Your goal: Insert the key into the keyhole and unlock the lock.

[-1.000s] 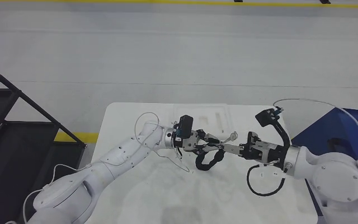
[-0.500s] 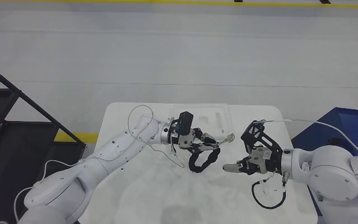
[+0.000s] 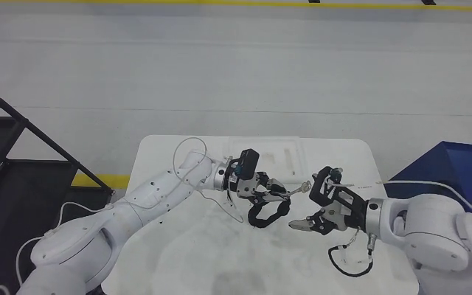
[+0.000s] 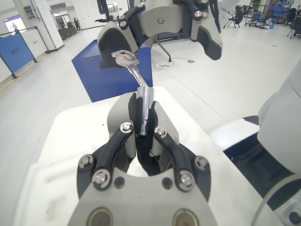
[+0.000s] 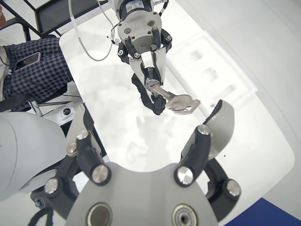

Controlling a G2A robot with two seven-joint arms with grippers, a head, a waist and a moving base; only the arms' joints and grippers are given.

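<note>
The left gripper (image 4: 141, 109) is closed on the lock (image 4: 144, 104), whose chrome cylinder is pinched between the two fingers and held above the table (image 3: 184, 243). From the lock a black cable loop (image 5: 150, 102) hangs down under the gripper. The key (image 4: 128, 61) is seated in the keyhole at the cylinder's free end, with its blade partly inside and its flat head projecting toward the other arm. The right gripper (image 5: 152, 114) is spread wide and nothing is held in it. It is placed facing the left gripper, with the key's head lying near the gap between its fingers. One of its fingertips (image 5: 221, 109) is seen just beside the key's head, and whether the two touch cannot be told. In the top view the two grippers are seen close together over the middle of the table, with the key (image 3: 301, 189) between them. A white foam tray (image 5: 211, 71) with several rectangular recesses is laid on the table beside the left gripper, toward the far edge.
</note>
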